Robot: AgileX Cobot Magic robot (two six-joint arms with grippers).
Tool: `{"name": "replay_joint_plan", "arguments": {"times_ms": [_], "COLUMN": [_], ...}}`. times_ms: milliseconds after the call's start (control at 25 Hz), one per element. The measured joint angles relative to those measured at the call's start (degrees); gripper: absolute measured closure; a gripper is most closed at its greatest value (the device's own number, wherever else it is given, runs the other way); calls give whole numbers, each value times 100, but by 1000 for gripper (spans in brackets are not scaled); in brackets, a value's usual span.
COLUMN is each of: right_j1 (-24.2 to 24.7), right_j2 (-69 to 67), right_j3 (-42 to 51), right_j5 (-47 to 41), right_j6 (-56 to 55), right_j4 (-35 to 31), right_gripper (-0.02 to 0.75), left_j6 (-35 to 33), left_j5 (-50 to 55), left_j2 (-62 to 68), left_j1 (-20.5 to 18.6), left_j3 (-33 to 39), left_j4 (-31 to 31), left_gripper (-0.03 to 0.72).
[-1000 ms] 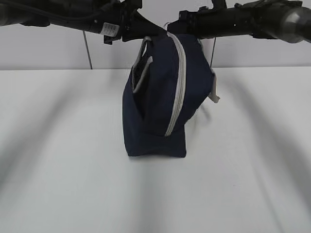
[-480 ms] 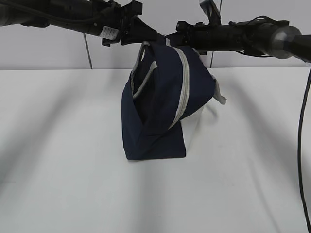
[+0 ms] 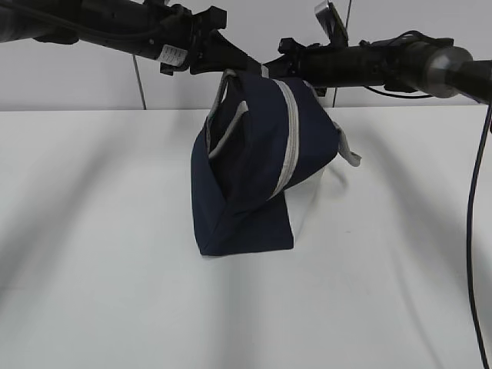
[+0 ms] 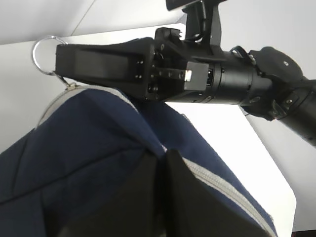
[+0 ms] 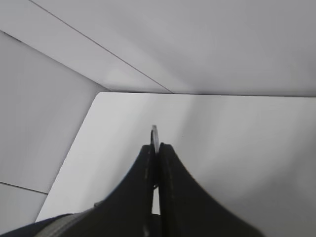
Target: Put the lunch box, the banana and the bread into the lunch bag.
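The white surface (image 3: 92, 254) is smooth and matte, with soft grey shadows of the arms across it. On it, near the middle, stands the lunch bag (image 3: 254, 177): a boxy navy fabric form, wedge-shaped as seen from the exterior, its base on the surface and its top drawn up to a ridge. A grey zipper band (image 3: 290, 131) curves down its side, a grey strap (image 3: 350, 154) hangs off its right edge, and a pale panel shows low on the right. Two black, tubular arms meet above the bag's top. The left gripper (image 4: 160, 163) has its dark jaws pressed together on a fold of the bag's navy cloth beside the zipper. The right gripper (image 5: 157, 153) has its jaws closed flat on the thin metal ring pull (image 4: 43, 55), a shiny wire loop at the zipper's end.
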State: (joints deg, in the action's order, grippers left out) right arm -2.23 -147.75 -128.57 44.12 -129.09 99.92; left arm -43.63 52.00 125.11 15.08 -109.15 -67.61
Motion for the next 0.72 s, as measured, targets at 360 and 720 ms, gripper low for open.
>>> {"name": "replay_joint_plan", "arguments": {"times_ms": [360,720], "right_j1": [0,0], "right_j2": [-201,-213], "right_j3": [-49,-49], "right_j5": [42,42], "right_j6": [-14,34], "right_j4": [-91,-109], "right_gripper": [754,754], "left_j6": [4,4], "left_j5": [-31,2], "left_j2": [0,0], "left_j1": [0,0], "left_j3": [5,5], "left_j4": [114,119], "left_gripper": [676,676]}}
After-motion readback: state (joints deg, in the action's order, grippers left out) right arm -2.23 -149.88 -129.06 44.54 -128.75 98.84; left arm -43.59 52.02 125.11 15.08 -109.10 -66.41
